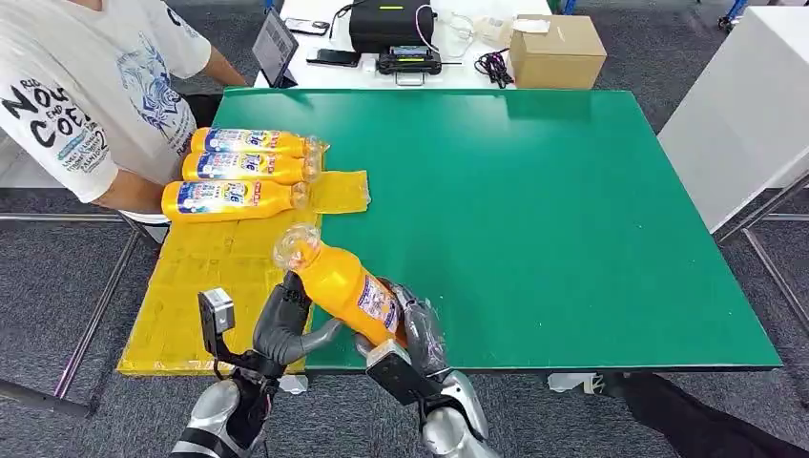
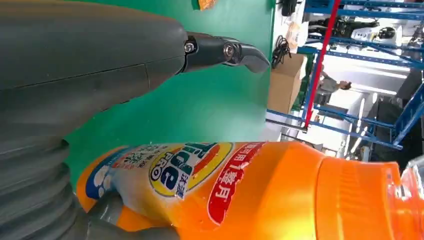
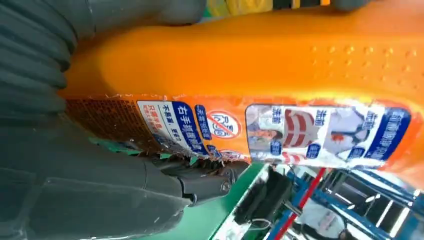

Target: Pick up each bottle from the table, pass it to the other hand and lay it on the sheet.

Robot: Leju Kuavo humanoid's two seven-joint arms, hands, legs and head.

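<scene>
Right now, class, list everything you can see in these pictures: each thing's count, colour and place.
Lying bottles: three, orange, side by side on the sheet.
Held bottle: one, orange, between both hands.
Sheet: one, yellow, table's left edge.
Table: one, green.
Cardboard box: one, brown, on the white desk behind.
Tablet: one, dark, same desk.
Person: one, white shirt, far left.
Left hand: grey, open beside the bottle.
Right hand: grey, grips its base.

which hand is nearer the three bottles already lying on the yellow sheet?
Left. The left hand sits at the sheet's edge, below the three bottles; the right hand is farther right, over the green table.
</scene>
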